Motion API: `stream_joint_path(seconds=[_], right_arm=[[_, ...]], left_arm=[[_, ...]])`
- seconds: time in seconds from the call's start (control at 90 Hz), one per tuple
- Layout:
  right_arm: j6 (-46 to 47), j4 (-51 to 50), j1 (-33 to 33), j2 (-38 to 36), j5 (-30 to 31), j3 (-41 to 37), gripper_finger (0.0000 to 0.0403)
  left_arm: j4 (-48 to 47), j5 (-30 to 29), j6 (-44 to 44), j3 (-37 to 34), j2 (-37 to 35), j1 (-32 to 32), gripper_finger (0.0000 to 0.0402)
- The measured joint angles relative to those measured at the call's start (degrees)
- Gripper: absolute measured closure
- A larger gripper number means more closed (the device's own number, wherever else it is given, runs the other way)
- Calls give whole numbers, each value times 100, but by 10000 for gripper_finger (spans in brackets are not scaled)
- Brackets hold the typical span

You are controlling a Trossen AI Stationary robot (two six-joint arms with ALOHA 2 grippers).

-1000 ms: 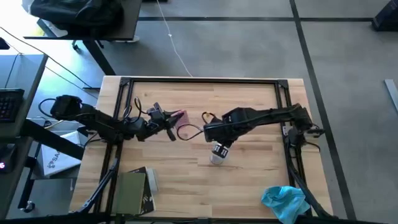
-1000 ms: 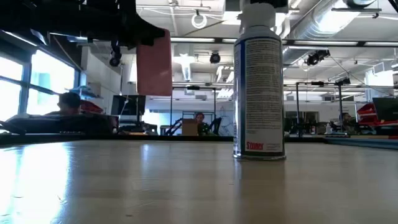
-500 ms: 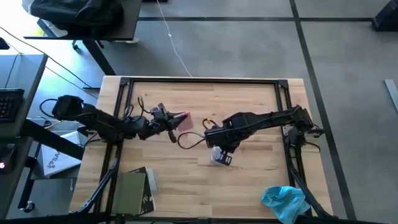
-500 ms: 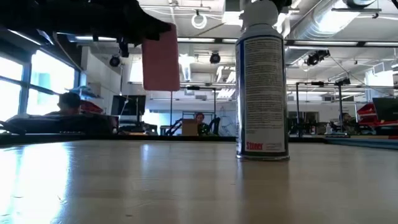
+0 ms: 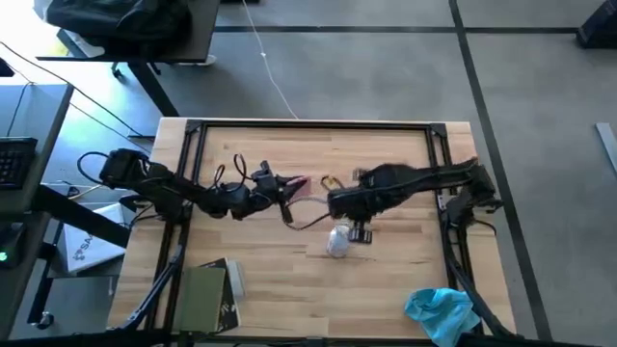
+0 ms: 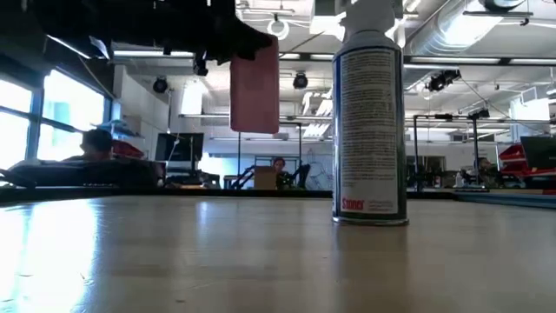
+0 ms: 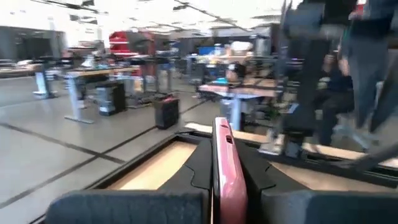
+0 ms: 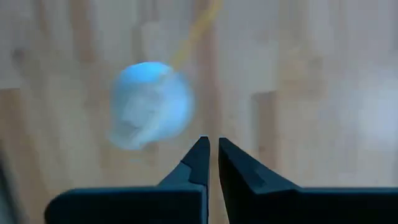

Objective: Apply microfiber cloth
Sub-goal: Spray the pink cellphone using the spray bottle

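A flat pink object (image 6: 254, 87) hangs high above the table, with my left gripper (image 5: 289, 188) shut on it near the table's middle. The small white bottle (image 5: 337, 241) stands upright on its base on the wood, a printed label on its side (image 6: 371, 130). My right gripper (image 5: 361, 229) hovers beside and above the bottle, pointing down; its fingers (image 8: 212, 140) are shut with nothing between them. The turquoise microfiber cloth (image 5: 442, 313) lies crumpled at the near right corner, far from both grippers. My left gripper pinches the pink object's upper part (image 7: 222, 163) between its two fingers, one on each flat face. The fingers reach in about level from the table's left. The object hangs edge-on below them (image 6: 254, 113), clear of the table.
A thin cable (image 5: 308, 220) loops through the air between the two grippers. A dark green box (image 5: 202, 294) lies at the near left. A black frame (image 5: 308, 125) runs along the table's edges. Bare wood lies between the bottle and the cloth.
My left gripper has carried the pink object toward the table's right edge, keeping it lifted clear and hanging. My right gripper has drawn off from over the bottle's top toward the right and far edges; the bottle stays upright.
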Motion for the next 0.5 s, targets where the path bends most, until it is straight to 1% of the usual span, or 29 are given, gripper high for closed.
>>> stream_joint_path(seconds=[0.089, 0.133, 0.178, 0.244, 0.311, 0.4, 0.5], right_arm=[[-930, 418, -175, -212, 205, 0, 403], [-1476, 637, -292, -293, 149, 0, 403], [-2051, 854, -433, -359, -83, 0, 403], [-2797, 1198, -679, -371, -678, 2, 403], [-3393, 1517, -920, -349, -1484, -67, 403], [-4016, 1967, -1190, -349, -2590, -400, 403], [-4474, 2194, -1435, -340, -3620, -931, 403]], left_arm=[[7, -393, -5, 2, 0, 1, 394], [7, -624, -8, 2, 0, 3, 394], [12, -793, -39, 2, 0, 3, 394], [17, -993, -51, 2, 0, 0, 394], [20, -1022, -82, 2, 0, -38, 394], [13, -1202, -133, -2, 0, -186, 394], [20, -1702, -88, -2, 0, -417, 394]])
